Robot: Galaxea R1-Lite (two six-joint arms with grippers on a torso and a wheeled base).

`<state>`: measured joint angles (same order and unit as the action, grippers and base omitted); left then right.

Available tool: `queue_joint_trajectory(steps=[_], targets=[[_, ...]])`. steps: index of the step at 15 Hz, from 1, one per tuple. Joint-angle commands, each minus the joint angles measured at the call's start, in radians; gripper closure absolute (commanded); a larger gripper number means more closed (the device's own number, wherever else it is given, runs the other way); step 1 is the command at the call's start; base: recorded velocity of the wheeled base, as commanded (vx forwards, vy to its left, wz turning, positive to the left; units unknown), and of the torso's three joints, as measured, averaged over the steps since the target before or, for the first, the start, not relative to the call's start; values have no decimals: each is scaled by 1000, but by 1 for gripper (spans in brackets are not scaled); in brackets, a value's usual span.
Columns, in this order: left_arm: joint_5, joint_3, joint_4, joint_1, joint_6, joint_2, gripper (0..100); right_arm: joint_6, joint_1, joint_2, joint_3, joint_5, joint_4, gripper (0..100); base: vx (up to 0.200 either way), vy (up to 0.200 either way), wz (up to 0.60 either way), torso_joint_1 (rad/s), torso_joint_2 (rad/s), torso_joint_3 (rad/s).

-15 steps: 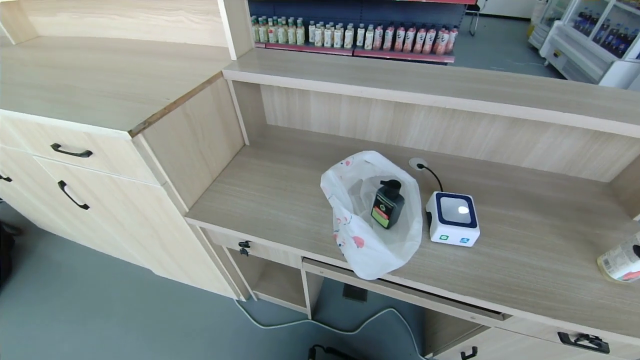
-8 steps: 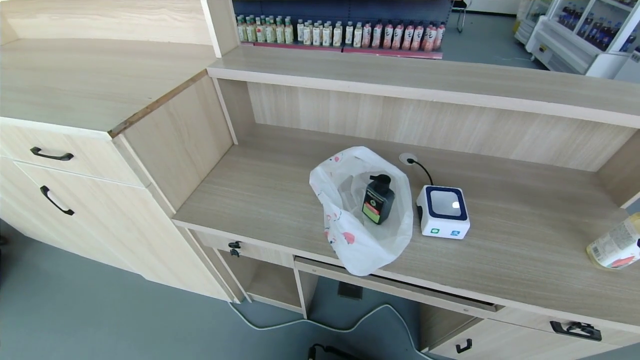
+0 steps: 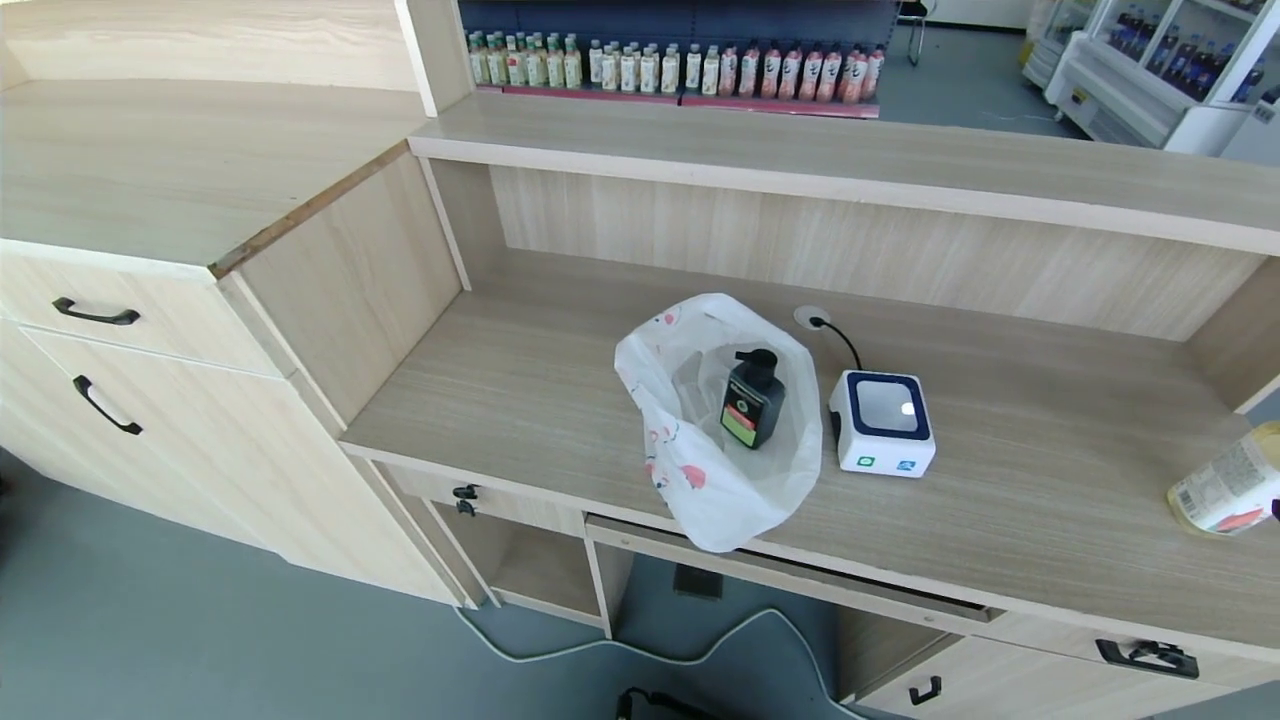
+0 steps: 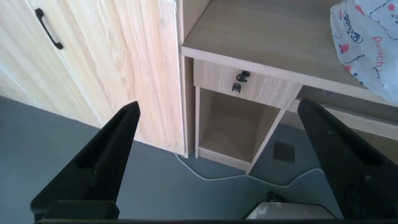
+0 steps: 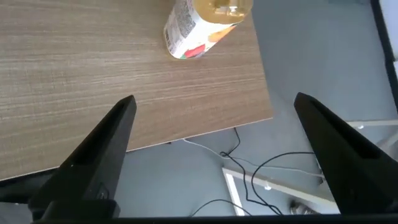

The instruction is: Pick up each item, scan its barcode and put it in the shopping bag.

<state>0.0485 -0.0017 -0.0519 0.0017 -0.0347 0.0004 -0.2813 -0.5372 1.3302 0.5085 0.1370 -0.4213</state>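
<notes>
A white shopping bag [image 3: 700, 470] with red prints stands open on the wooden counter [image 3: 540, 400]; part of it also shows in the left wrist view [image 4: 367, 43]. A dark pump bottle [image 3: 752, 400] stands inside it. Right beside the bag sits a white barcode scanner [image 3: 882, 422] with a blue-framed window. A yellowish bottle [image 3: 1225, 485] stands upright at the counter's far right end [image 5: 205, 18]. My right gripper [image 5: 214, 98] hangs open above the counter near that bottle. My left gripper [image 4: 217, 106] is open, in front of the counter's left end.
A raised ledge [image 3: 800, 160] and back wall bound the counter behind. A cabinet [image 3: 150, 330] with black handles stands to the left. The scanner's black cable [image 3: 845, 340] runs to a hole in the counter. Cables [image 5: 249, 174] lie on the grey floor.
The head camera has shifted, so the whole picture slid left and slightly up. The bag, pump bottle, scanner and yellowish bottle keep their places on the counter.
</notes>
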Motion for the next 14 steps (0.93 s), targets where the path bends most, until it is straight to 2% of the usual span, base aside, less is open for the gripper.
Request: queue_joint_trajectory(steps=[1,2,3,4,6,8,9,14], targets=[[1,0,0,0,-1,0,0,-1,-35,-34,1,6,-2,0,0,0,-600,-2,2,7],[1,0,0,0,-1,0,0,-3,-63,-25,2,7,-7,0,0,0,-600,7,17,2],[1,0,0,0,-1,0,0,-3,-121,0,4,6,-7,0,0,0,0,0,0,0],[1,0,0,0,-1,0,0,-1,-136,18,5,6,-11,0,0,0,0,0,0,0],[1,0,0,0,-1,0,0,47,-132,147,5,-39,-169,0,0,0,0,0,0,0],[1,0,0,0,-1,0,0,56,-125,264,33,-198,-290,0,0,0,0,0,0,0],[1,0,0,0,-1,0,0,53,-121,314,42,-229,-335,0,0,0,0,0,0,0],[1,0,0,0,-1,0,0,53,-95,428,62,-235,-416,0,0,0,0,0,0,0]])
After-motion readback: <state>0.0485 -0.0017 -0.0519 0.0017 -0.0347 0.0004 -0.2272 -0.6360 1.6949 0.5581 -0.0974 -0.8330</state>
